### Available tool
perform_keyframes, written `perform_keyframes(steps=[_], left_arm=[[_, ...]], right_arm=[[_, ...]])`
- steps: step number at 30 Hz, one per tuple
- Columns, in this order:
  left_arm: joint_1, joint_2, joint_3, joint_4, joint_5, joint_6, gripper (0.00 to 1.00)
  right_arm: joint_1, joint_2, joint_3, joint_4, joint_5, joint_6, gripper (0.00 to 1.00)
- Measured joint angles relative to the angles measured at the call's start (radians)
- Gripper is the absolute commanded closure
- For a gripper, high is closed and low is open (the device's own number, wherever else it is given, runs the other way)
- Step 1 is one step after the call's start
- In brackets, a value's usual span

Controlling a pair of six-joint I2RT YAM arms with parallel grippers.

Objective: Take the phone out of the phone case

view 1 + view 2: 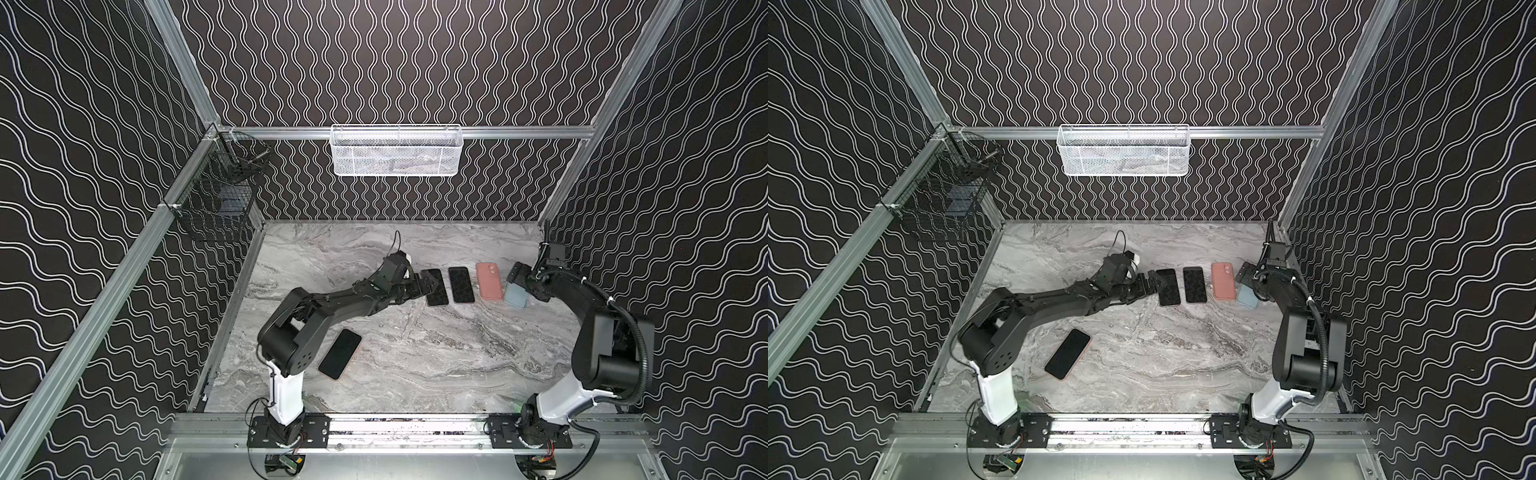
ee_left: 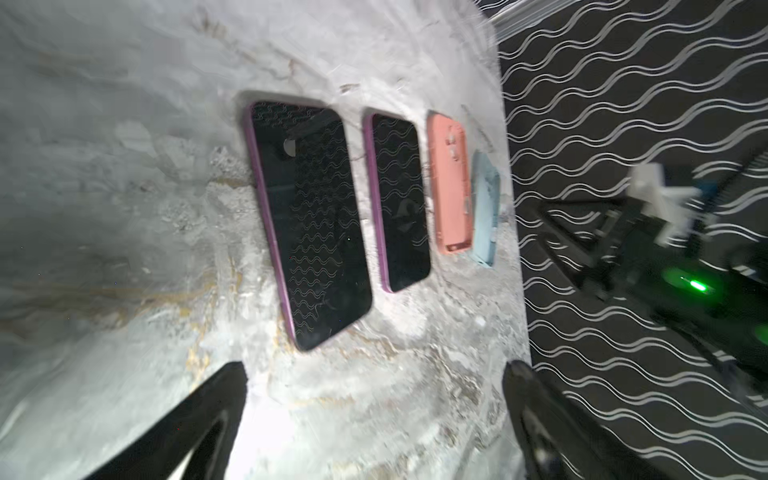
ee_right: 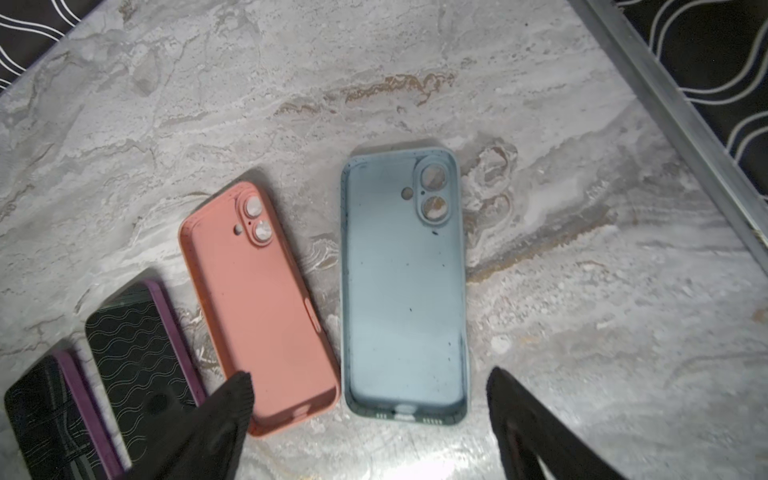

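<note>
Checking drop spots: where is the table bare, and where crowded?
Bare: marble table between the loose phone and right arm; also the strip behind the row. Crowded: cased phones, pink case, blue case, between left gripper and right gripper.

A: Where is there room to pass?
B: In both top views the table [image 1: 449,374] lies bare across the centre and lower right, and along the strip behind the row.
A: What stands in the way?
B: Right of centre, a tight row: first cased phone [image 1: 436,291], second cased phone [image 1: 461,285], pink case [image 1: 489,281], blue case [image 1: 517,298], only narrow gaps between. The left arm [image 1: 332,301] bars the left side; a loose phone [image 1: 340,354] lies lower left; the right arm [image 1: 582,297] crowds the row's right end.
</note>
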Motion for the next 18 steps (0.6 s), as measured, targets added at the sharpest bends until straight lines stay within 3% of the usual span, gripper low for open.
perform_keyframes(steps=[7,18], left_arm=[[0.011,-0.175,-0.043,-0.100,-0.007,0.048,0.01],[0.017,-0.230,-0.055,-0.147,0.016,0.077,0.01]], right_arm=[[0.000,0.051,0.027,0.000,-0.023,-0.002,0.14],[0.001,0.126,0.027,0.000,-0.029,-0.002,0.15]])
